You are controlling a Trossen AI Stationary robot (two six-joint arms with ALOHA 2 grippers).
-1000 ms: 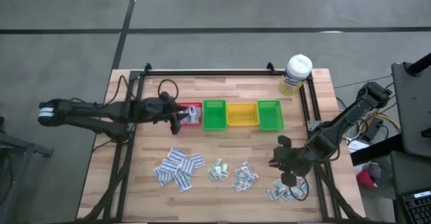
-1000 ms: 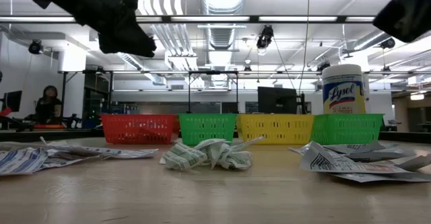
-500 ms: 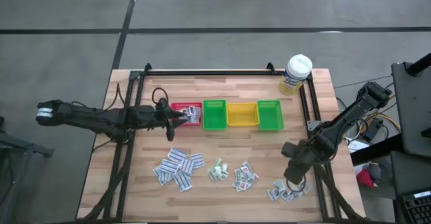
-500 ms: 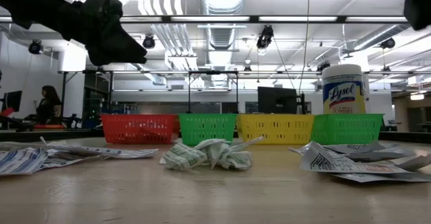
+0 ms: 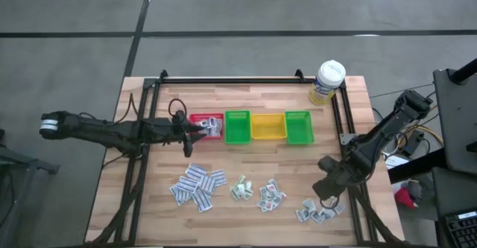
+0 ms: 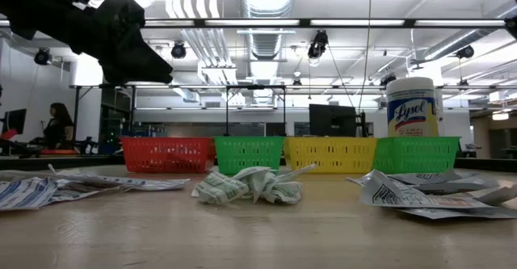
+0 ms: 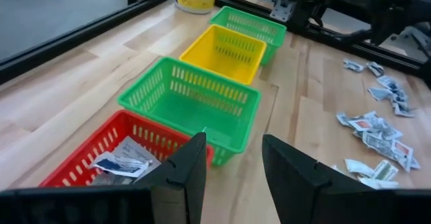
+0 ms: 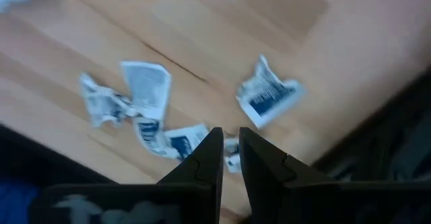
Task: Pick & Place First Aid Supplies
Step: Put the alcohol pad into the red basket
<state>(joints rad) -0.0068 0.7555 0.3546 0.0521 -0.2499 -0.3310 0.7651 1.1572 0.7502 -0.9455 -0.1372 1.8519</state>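
Observation:
First aid supplies, small white printed packets, lie in loose piles on the near half of the wooden table (image 5: 197, 185) (image 5: 240, 188) (image 5: 270, 194) (image 5: 317, 212). A few more packets (image 7: 124, 162) lie inside the red bin (image 5: 206, 123). My left gripper (image 5: 192, 132) (image 7: 232, 167) hovers open just left of the red bin, pointing at the row of bins, with nothing between its fingers. My right gripper (image 5: 326, 191) (image 8: 231, 150) points down over the rightmost pile (image 8: 155, 116). Its fingers stand a narrow slit apart and hold nothing.
A green bin (image 5: 237, 126), a yellow bin (image 5: 267, 126) and a second green bin (image 5: 297, 126) stand in a row right of the red one. A white-capped bottle with a yellow label (image 5: 328, 82) stands at the far right corner. A black rail frame (image 5: 231, 79) edges the table.
My left gripper has shifted slightly toward the table's near edge and sunk a little. My right gripper has rolled and tipped from pointing sideways to pointing down, and has shifted toward the right edge over the rightmost pile. No packets have moved.

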